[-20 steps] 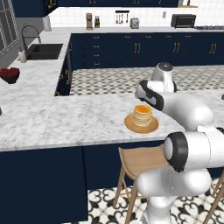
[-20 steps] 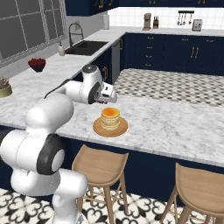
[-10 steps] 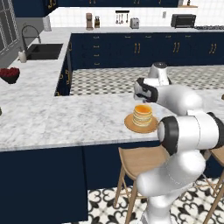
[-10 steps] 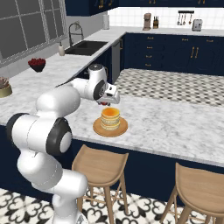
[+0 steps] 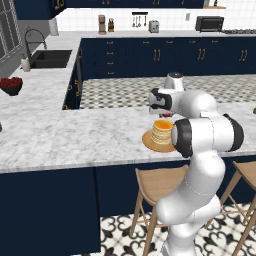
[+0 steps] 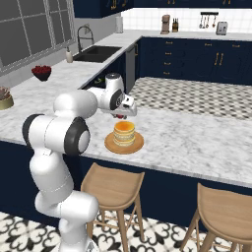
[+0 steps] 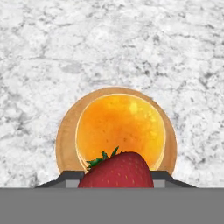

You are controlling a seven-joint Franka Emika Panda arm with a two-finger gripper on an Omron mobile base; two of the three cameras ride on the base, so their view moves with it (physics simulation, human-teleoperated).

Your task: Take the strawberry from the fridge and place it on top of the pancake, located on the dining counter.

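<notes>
My gripper [image 7: 116,178] is shut on the strawberry [image 7: 117,170], a red berry with green leaves. It hangs just above the pancake [image 7: 120,127], a golden stack on a round tan plate [image 7: 65,131]. From the left base the gripper [image 5: 165,111] hovers over the far edge of the pancake [image 5: 162,131] on the marble dining counter [image 5: 75,140]. From the right base the strawberry [image 6: 119,116] shows under the gripper [image 6: 123,113], slightly left of and above the pancake [image 6: 124,132]. The fridge is out of view.
Wooden stools [image 6: 113,184] [image 6: 221,209] stand below the counter's near edge. A dark bowl of red fruit [image 6: 42,72] and a sink [image 6: 101,52] lie far left. A small potted plant [image 6: 5,97] sits at the left edge. Bare marble [image 6: 197,138] surrounds the plate.
The arm's elbow has swung in closer to the counter. The hand has moved in over the pancake with the strawberry still in its grip.
</notes>
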